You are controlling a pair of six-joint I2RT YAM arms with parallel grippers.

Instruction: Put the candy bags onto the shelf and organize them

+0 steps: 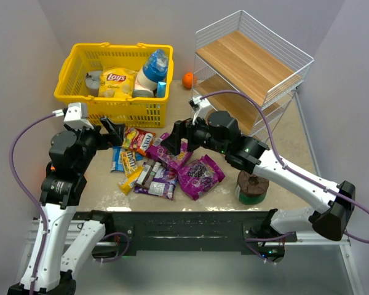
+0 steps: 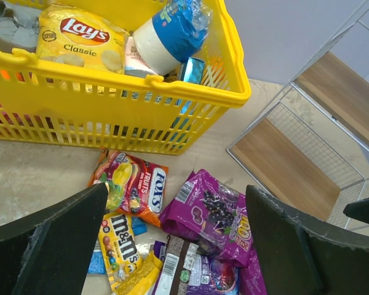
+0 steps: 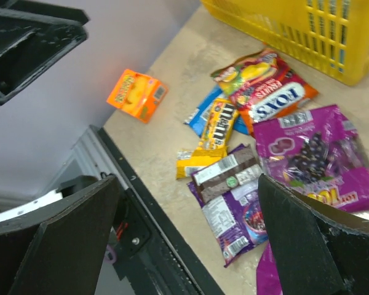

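The candy bags (image 1: pixel 166 166) are spread flat in an overlapping pile on the beige table (image 1: pixel 104 187), long axes at mixed angles, between the basket (image 1: pixel 135 114) and the near edge. The shelf (image 1: pixel 246 61) is set far right, by pale walls. Both arms are bent over the pile, with the left gripper (image 1: pixel 114 132) and right gripper (image 1: pixel 175 138) held open and empty

I work in a robot lab's test cell, not a real shop: bare grey walls (image 1: pixel 24 61) box in one small table (image 1: pixel 98 184). I am bolted to a black rail (image 1: pixel 184 224) at 6 o'clock, with purple cables (image 1: pixel 13 153) trailing. Only the basket (image 1: pixel 129 114) at 11 o'clock and the shelf (image 1: pixel 246 58) at 1 o'clock give it a shop look.
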